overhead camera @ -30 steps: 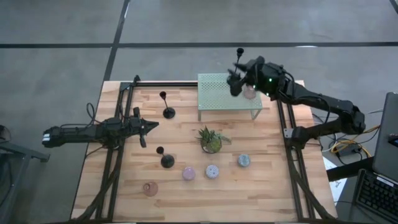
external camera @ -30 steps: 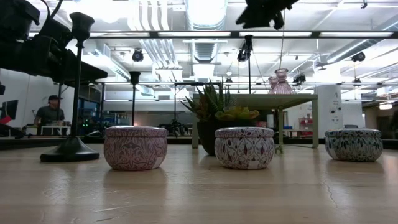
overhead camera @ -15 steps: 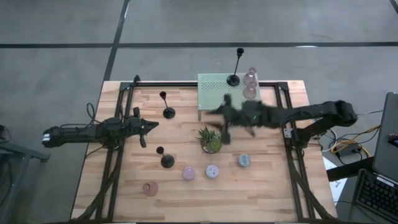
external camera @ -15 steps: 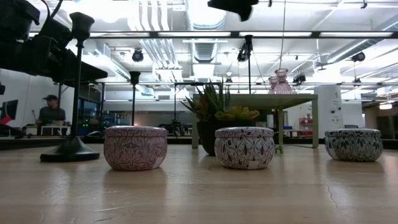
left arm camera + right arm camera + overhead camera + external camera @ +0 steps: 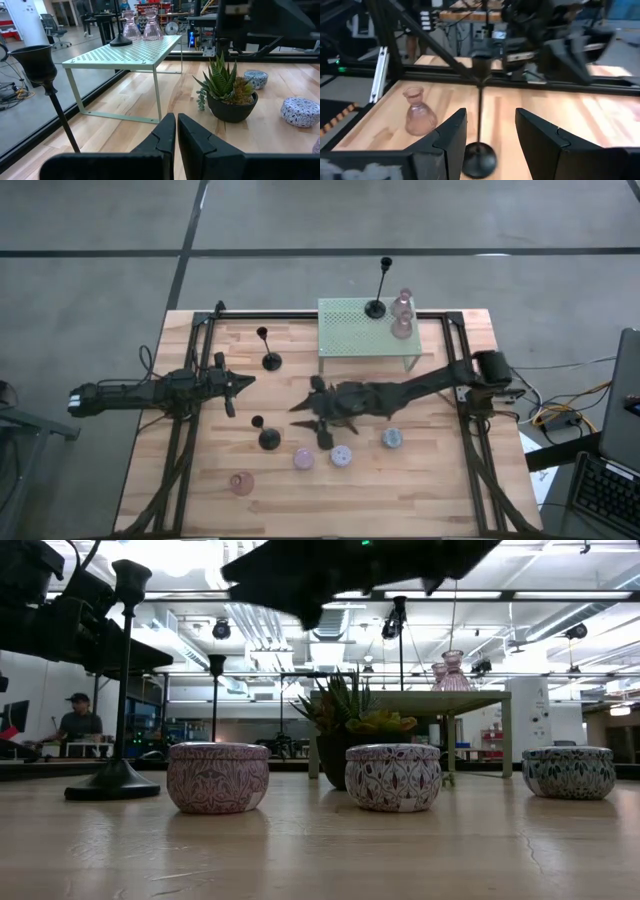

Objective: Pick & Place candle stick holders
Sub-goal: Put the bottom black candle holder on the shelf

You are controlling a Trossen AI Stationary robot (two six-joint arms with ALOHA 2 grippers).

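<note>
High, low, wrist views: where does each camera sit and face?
High: overhead, straight down; both arms show.
Low: table-top height, facing patterned round tins; right arm overhead.
Left wrist: behind shut left gripper, facing pale green mesh rack.
Right wrist: behind open right gripper, facing slim black candlestick.
Shared: high also shows the rack.

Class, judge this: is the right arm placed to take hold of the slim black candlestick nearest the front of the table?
Probably yes. The right gripper, jaws open, faces the slim black candlestick, whose stem stands between them with nothing in between.
</note>
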